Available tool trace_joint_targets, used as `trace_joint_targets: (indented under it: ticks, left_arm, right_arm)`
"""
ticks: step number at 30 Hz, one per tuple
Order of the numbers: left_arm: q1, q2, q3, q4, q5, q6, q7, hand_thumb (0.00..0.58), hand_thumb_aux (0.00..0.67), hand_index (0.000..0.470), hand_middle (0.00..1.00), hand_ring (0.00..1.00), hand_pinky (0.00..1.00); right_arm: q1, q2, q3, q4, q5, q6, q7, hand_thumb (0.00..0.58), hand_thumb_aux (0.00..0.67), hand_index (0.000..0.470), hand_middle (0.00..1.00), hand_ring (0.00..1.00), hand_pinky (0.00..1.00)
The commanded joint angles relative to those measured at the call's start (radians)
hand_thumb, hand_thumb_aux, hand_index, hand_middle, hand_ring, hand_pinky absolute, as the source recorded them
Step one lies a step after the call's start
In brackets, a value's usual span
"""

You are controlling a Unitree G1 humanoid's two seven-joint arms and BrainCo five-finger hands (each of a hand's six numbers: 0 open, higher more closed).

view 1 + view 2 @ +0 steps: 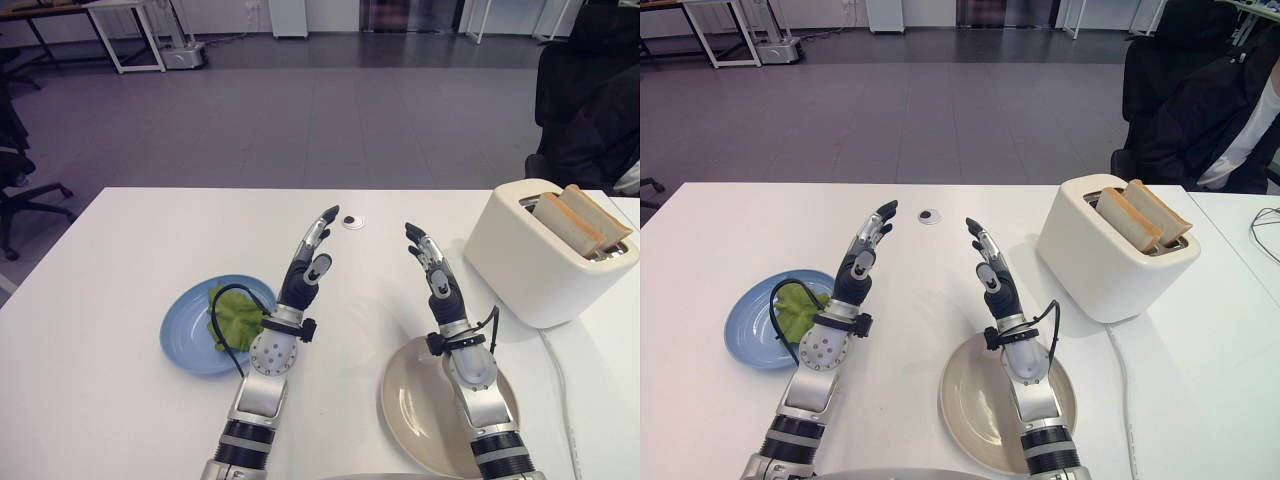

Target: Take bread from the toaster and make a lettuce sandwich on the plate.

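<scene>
A white toaster stands at the right of the table with two slices of bread sticking up out of its slots. A beige plate lies near the front edge, under my right forearm. Left of it, a blue plate holds a lettuce leaf. My left hand is raised over the table just right of the blue plate, fingers stretched out, holding nothing. My right hand is raised beyond the beige plate, left of the toaster, fingers also extended and empty.
A small round black-and-white disc sits on the table beyond my hands. The toaster's white cord runs toward the front edge at the right. A dark chair with a jacket stands behind the table's right corner.
</scene>
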Motion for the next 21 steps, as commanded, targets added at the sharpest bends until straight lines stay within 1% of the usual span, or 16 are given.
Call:
trace_joint_targets:
  ticks: [1,10,13,15,17,19,21]
  left_arm:
    - [0.002,0.0,-0.001,0.004,0.003,0.004,-0.002,0.0,0.0,0.0,0.0,0.0,0.0]
    - [0.006,0.004,-0.003,0.002,0.007,0.021,-0.008,0.0,0.0,0.0,0.0,0.0,0.0]
    - [-0.001,0.01,0.002,0.003,0.005,0.035,-0.013,0.0,0.0,0.0,0.0,0.0,0.0]
    - [-0.01,0.022,0.01,-0.004,0.017,0.04,-0.01,0.0,0.0,0.0,0.0,0.0,0.0]
    - [-0.024,0.043,0.024,-0.012,0.042,0.04,-0.003,0.0,0.0,0.0,0.0,0.0,0.0]
    - [-0.032,0.057,0.04,-0.015,0.044,0.043,0.001,0.0,0.0,0.0,0.0,0.0,0.0]
    - [-0.031,0.061,0.047,-0.018,0.043,0.046,0.004,0.0,0.0,0.0,0.0,0.0,0.0]
  right_arm:
    - [0.012,-0.003,0.0,0.001,0.001,0.01,0.004,0.0,0.0,0.0,0.0,0.0,0.0]
    - [0.012,-0.003,0.0,-0.011,0.002,0.014,0.005,0.0,0.0,0.0,0.0,0.0,0.0]
    - [-0.019,-0.038,-0.023,-0.091,-0.018,0.044,0.014,0.0,0.0,0.0,0.0,0.0,0.0]
    - [-0.077,-0.08,-0.057,-0.163,-0.027,0.088,0.028,0.0,0.0,0.0,0.0,0.0,0.0]
    - [-0.178,-0.157,-0.121,-0.227,-0.027,0.168,0.051,0.0,0.0,0.0,0.0,0.0,0.0]
    - [-0.3,-0.271,-0.195,-0.251,-0.033,0.25,0.088,0.0,0.0,0.0,0.0,0.0,0.0]
    - [-0.406,-0.375,-0.251,-0.23,-0.037,0.306,0.122,0.0,0.0,0.0,0.0,0.0,0.0]
